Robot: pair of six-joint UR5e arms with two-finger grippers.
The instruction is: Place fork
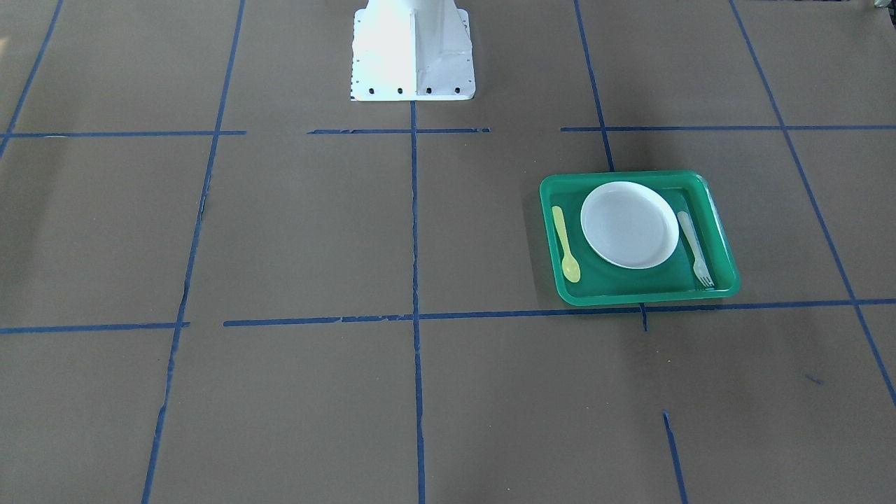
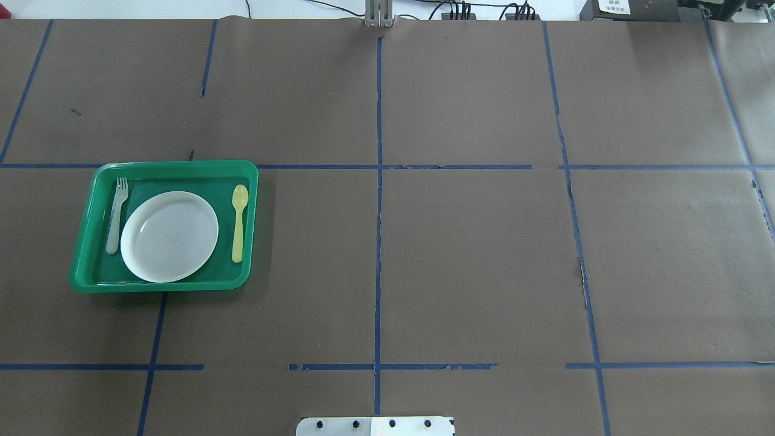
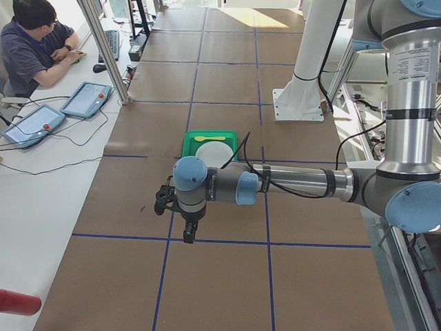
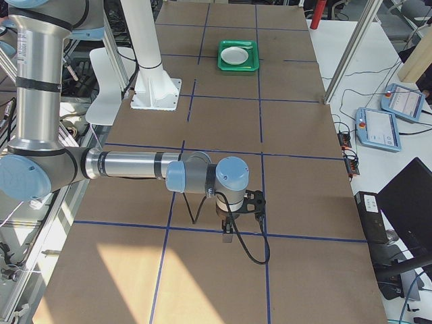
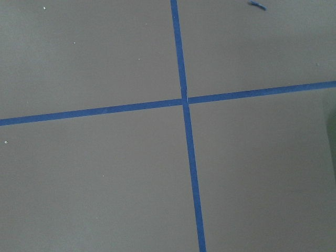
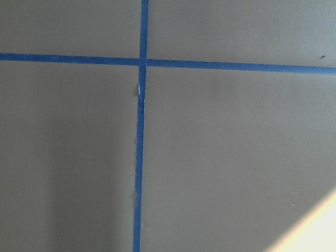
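The whitish translucent fork point(image 1: 695, 248) lies in the green tray point(image 1: 630, 297) beside the white plate point(image 1: 630, 224). In the overhead view the fork point(image 2: 116, 215) lies left of the plate point(image 2: 169, 236), tines toward the far edge. My left gripper point(image 3: 187, 233) shows only in the exterior left view, hanging over bare paper well apart from the tray point(image 3: 210, 145). My right gripper point(image 4: 228, 235) shows only in the exterior right view, far from the tray point(image 4: 237, 55). I cannot tell whether either is open or shut. Both wrist views show only paper and tape.
A yellow spoon point(image 2: 239, 224) lies in the tray on the plate's other side. Brown paper with blue tape lines point(image 2: 378, 242) covers the table. The white post stands at the middle of the table's edge. An operator point(image 3: 34, 41) sits at a side desk with tablets.
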